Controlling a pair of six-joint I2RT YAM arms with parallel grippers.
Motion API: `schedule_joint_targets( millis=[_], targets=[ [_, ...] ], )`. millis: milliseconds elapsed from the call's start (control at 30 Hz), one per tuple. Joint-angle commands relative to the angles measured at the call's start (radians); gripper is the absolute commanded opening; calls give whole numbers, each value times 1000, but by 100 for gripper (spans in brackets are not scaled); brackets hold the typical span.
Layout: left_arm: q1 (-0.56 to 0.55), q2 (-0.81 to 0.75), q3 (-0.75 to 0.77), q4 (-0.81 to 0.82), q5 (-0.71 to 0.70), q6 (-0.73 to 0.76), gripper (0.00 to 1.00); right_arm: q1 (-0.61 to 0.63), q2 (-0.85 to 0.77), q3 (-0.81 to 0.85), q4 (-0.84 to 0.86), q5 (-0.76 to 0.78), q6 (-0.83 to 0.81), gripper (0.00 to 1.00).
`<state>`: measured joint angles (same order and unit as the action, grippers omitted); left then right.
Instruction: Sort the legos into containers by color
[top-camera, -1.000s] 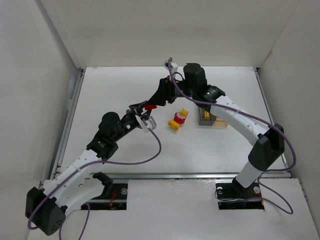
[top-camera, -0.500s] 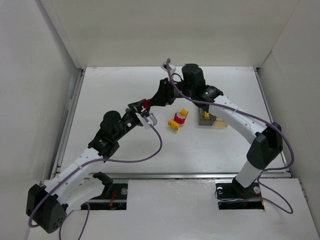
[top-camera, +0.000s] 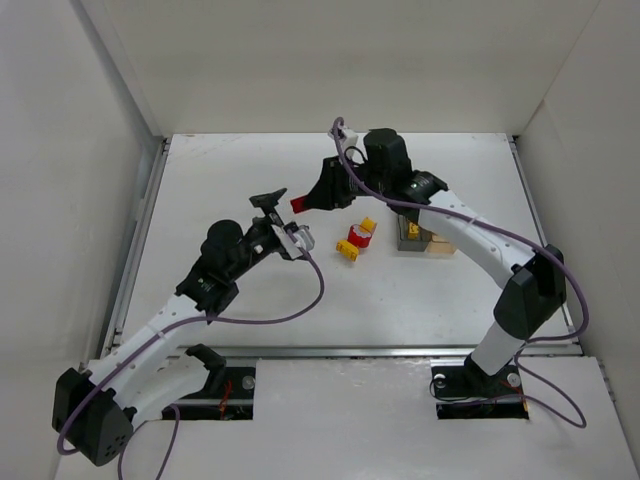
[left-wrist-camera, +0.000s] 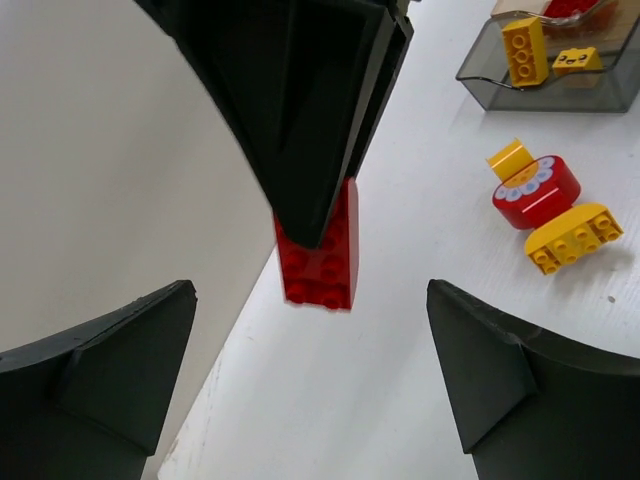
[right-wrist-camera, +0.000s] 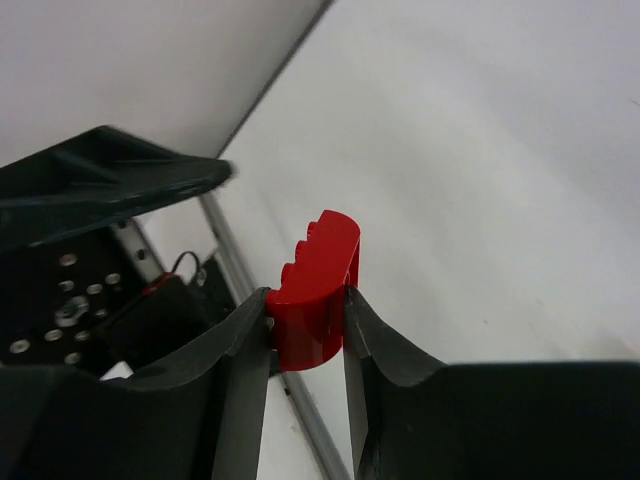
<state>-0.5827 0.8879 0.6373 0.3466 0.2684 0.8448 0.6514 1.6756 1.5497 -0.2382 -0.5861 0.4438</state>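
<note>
The right gripper (right-wrist-camera: 306, 305) is clamped on a red brick (right-wrist-camera: 315, 275). Its two fingers press the brick's opposite sides, and the rounded, studded end sticks out past the fingertips.

The left gripper (left-wrist-camera: 312, 375) has its jaws spread wide and holds nothing. From the left wrist, the red brick (left-wrist-camera: 320, 255) hangs in the gap ahead of the jaws, roughly midway between them. It touches neither finger (left-wrist-camera: 100, 370), with bare white surface showing on both sides. The dark wedge of the right gripper (left-wrist-camera: 300, 120) comes in from above and covers the brick's upper half.

Off to the side beyond the left gripper's right-hand finger is a small cluster of loose legos: a little yellow piece (left-wrist-camera: 510, 157), a red round piece (left-wrist-camera: 535, 190) and a yellow brick (left-wrist-camera: 572, 237). They sit close together. Farther that way stands the dark grey container (left-wrist-camera: 545, 97) with two yellow bricks (left-wrist-camera: 523, 50) inside. The clear container (left-wrist-camera: 575, 8) behind it is cut off by the frame edge, with only a scrap of red showing in it.

From above, the brick (top-camera: 299, 205) is only a small red patch at the right gripper's tip. One finger of the left gripper (top-camera: 285, 218) is just beside it. How high the brick is above the table cannot be told.
</note>
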Motion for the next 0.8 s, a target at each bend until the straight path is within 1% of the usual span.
schedule_joint_targets(
  millis=[0,33,67,100,133,167,200,233,300,333,367,433,467,500,667,767],
  targets=[
    [-5,-12,61,-32,67,-26,100,-86,-50,12,-145,213,-7,0],
    [-5,-12,61,-58,68,-36,100,-119,-66,21,-192,257,-7,0],
    [-5,-12,61,-58,78,-55,100,-154,-88,21,-302,309,-28,0],
    [-5,-12,61,-69,78,-73,100,-223,-99,32,-361,432,-45,0],
    [-5,-12,61,-69,60,-93,100,-254,-111,48,-418,503,-63,0],
    [-5,-1,70,-69,33,-136,100,-310,-120,61,-525,632,-95,0],
    [-5,11,70,-69,17,-159,100,-311,-135,70,-570,634,-112,0],
    [-5,11,70,-69,0,-182,100,-361,-136,70,-610,729,-126,0],
    [-5,34,70,-69,-27,-217,100,-401,-145,84,-692,805,-141,0],
    [-5,52,79,-69,-41,-228,100,-415,-145,84,-711,871,-151,0],
    [-14,62,79,-78,-41,-240,100,-426,-145,84,-725,902,-151,0],
    [-14,92,88,-87,-55,-263,100,-440,-123,34,-725,939,-151,0],
    [-14,103,99,-87,-69,-276,100,-465,-123,14,-725,939,-151,0],
    [-14,112,111,-110,-69,-286,100,-466,-107,-11,-725,939,-151,0],
    [-14,126,121,-132,-78,-267,100,-481,7,7,-753,930,-183,0],
    [-14,126,111,-132,-78,-266,100,-481,68,20,-753,980,-195,0]
  ],
)
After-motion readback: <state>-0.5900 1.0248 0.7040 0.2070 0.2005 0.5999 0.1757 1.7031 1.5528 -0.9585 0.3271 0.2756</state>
